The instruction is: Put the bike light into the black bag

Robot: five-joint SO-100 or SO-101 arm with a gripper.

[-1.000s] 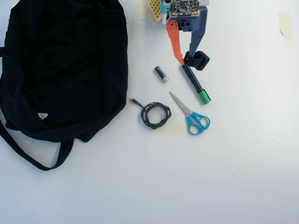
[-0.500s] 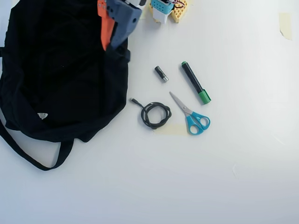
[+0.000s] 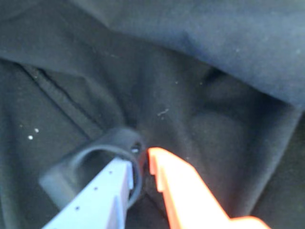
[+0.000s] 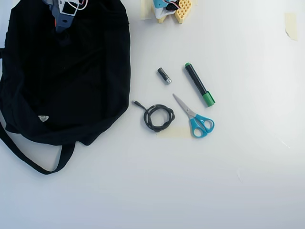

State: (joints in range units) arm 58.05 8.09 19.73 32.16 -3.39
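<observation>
In the wrist view my gripper (image 3: 139,161) has a pale grey finger (image 3: 112,183) and an orange finger (image 3: 176,183). It is shut on the ring-like strap loop of the bike light (image 3: 90,160), a small dark chunky object. The light hangs low against the dark fabric folds of the black bag (image 3: 190,105), which fills the whole view. In the overhead view the black bag (image 4: 66,81) lies at the left with its strap and small white label. My arm (image 4: 64,12) reaches over the bag's top edge. The bike light does not show there.
On the white table right of the bag lie a coiled black cable (image 4: 158,117), a short black cylinder with a silver end (image 4: 164,75), a green-capped marker (image 4: 199,84) and blue-handled scissors (image 4: 195,118). The arm's base (image 4: 171,8) is at the top edge.
</observation>
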